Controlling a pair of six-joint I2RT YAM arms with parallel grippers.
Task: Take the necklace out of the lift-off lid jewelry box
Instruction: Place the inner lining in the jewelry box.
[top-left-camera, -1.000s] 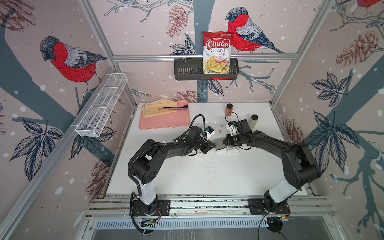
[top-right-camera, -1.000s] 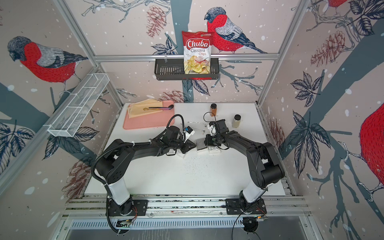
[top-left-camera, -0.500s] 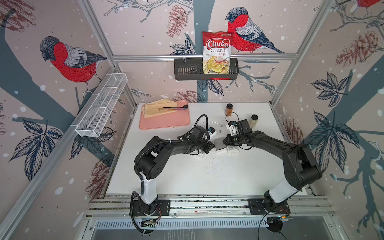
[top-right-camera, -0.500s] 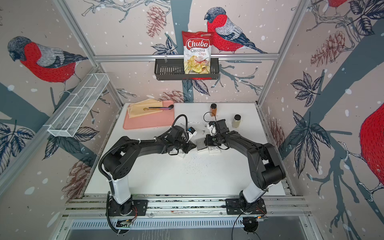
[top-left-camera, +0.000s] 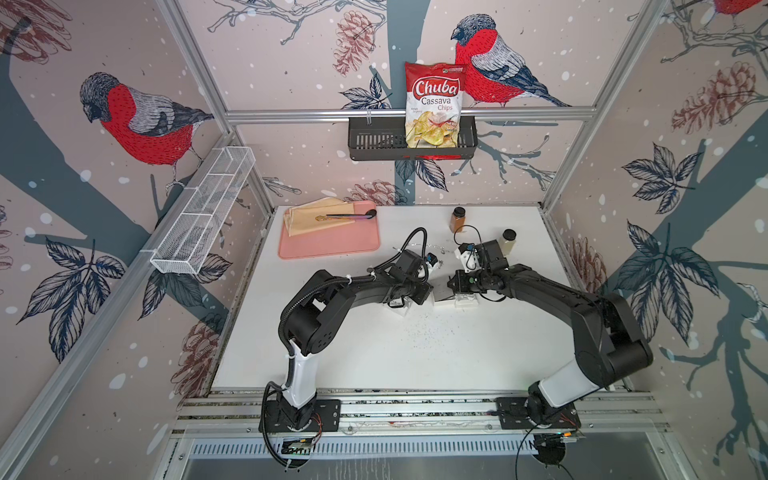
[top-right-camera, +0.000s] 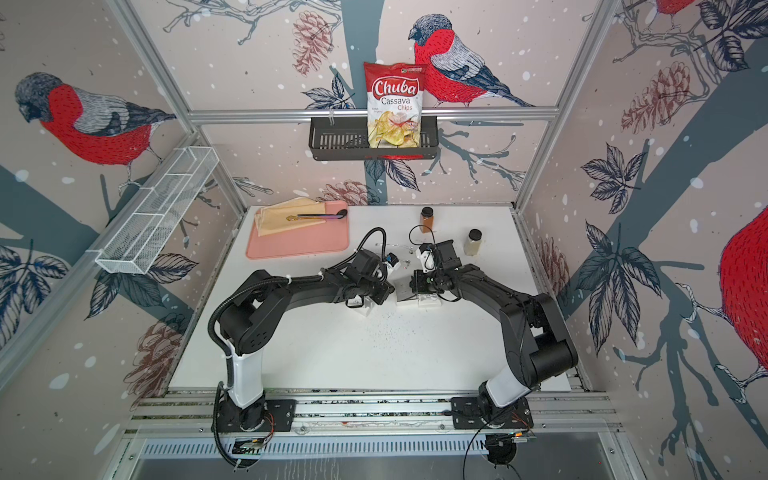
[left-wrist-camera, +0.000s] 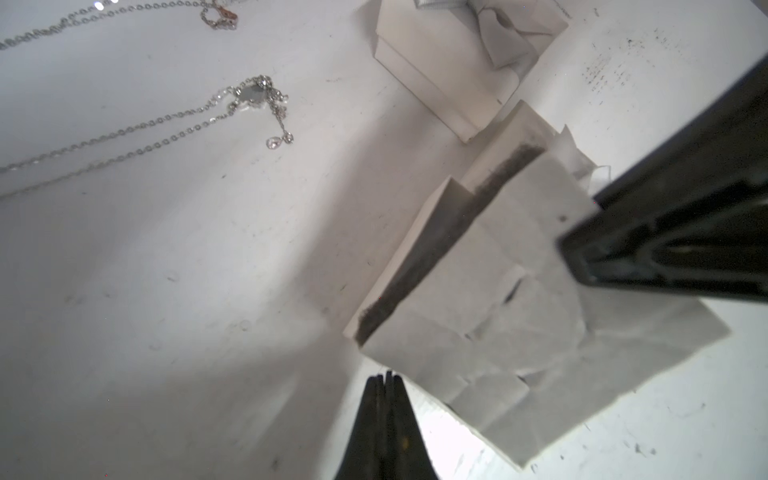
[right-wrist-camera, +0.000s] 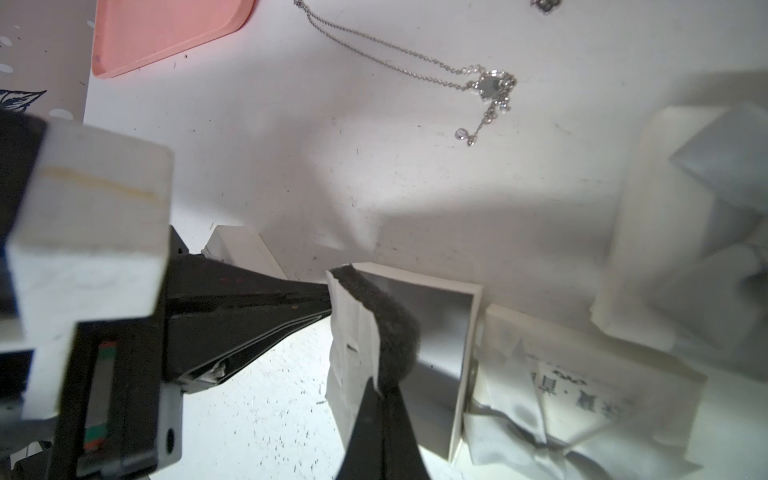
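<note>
Necklace (left-wrist-camera: 249, 95) lying on the white table (left-wrist-camera: 166, 291), clear of the open box (right-wrist-camera: 432, 303), right gripper (right-wrist-camera: 380, 392) pinching the foam insert (right-wrist-camera: 395, 324) over the box, left gripper (left-wrist-camera: 386, 377) pressed together, tips at the insert's edge

Robot lab test cell, not a home or shop. What shows it:
- aluminium extrusion frame (top-left-camera: 374, 113) boxes in a white desk (top-left-camera: 415, 353)
- the walls are just printed bullfinch wallpaper (top-left-camera: 145, 124)
- left arm (top-left-camera: 332, 299) and right arm (top-left-camera: 561, 299) are bolted to a slotted rail (top-left-camera: 415, 405) along the desk's near edge
- props look staged:
  - pink tray (top-left-camera: 332, 247) beyond the left hand (top-left-camera: 429, 288)
  - orange spice jar (top-left-camera: 458, 219) and pale spice jar (top-left-camera: 508, 241) just beyond the right hand (top-left-camera: 451, 284)
  - chips bag (top-left-camera: 434, 104) in a black basket (top-left-camera: 374, 141) hung on the frame, well beyond both hands
  - white wire basket (top-left-camera: 203, 212) on the frame, far out past the left hand
</note>
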